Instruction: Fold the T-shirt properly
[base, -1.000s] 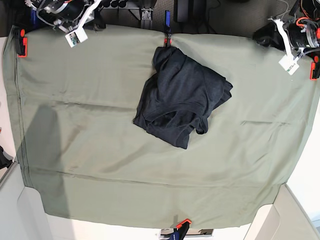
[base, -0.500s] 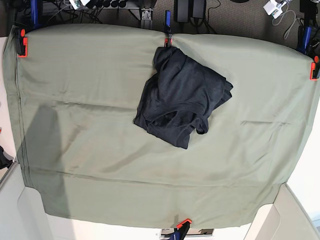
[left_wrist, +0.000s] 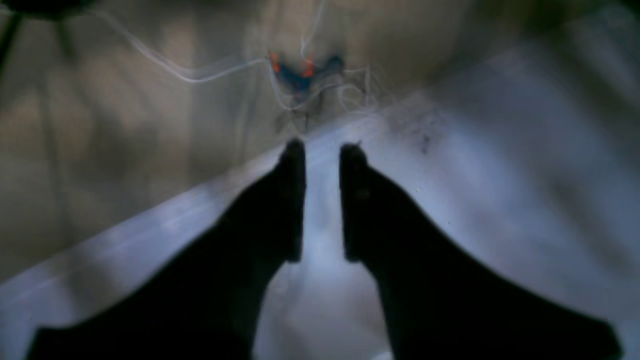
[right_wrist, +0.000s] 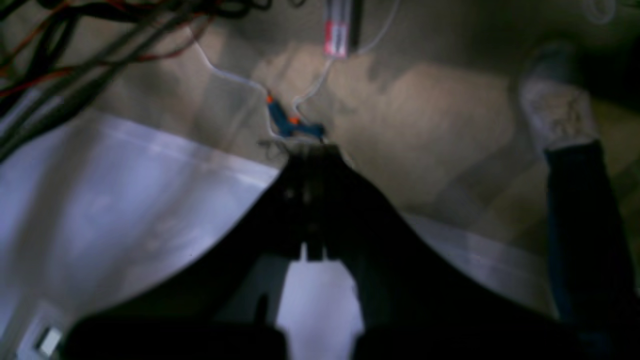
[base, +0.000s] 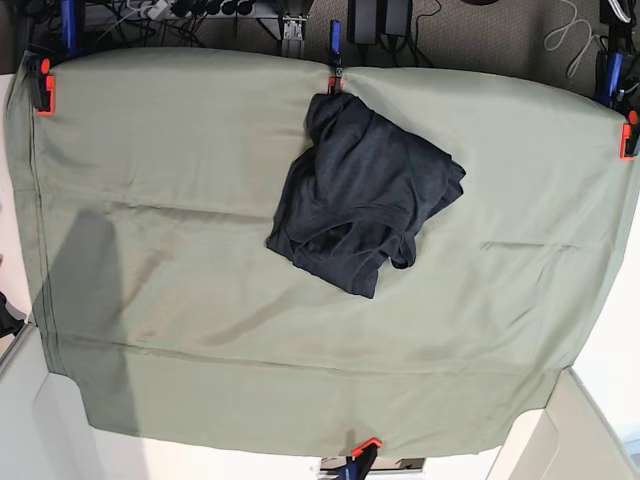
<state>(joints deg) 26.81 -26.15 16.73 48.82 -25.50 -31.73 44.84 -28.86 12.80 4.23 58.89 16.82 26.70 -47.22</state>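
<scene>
On the olive-green cloth sheet (base: 180, 180) that covers the table, slightly toward the far edge and near the middle of its width, lies the dark navy-black knit T-shirt (base: 365, 195), bundled into a compact, roughly folded heap with creases across its top and a rounded hem edge showing at its near side; its far corner reaches almost to the blue-and-orange spring clamp (base: 335, 60) that pins the sheet at the middle of the far edge; more orange clamps hold the sheet at the far corner on the view's left (base: 42, 85), at the edge on the view's right (base: 629, 135) and at the middle of the near edge (base: 365, 447); neither arm appears in the base view, and nothing touches the shirt; a soft grey shadow (base: 95, 300) falls over the sheet toward the view's left.

Seen from the left wrist camera, the left gripper (left_wrist: 322, 152) shows as two dark fingers with a clear gap between them, holding nothing, above a blurred pale surface with white cables (left_wrist: 200, 75) beyond; seen from the right wrist camera, the right gripper (right_wrist: 310, 155) has its dark fingers pressed together at the tips, nothing between them, with red and black wires (right_wrist: 75, 40) in the upper corner; both wrist views are heavily blurred.
</scene>
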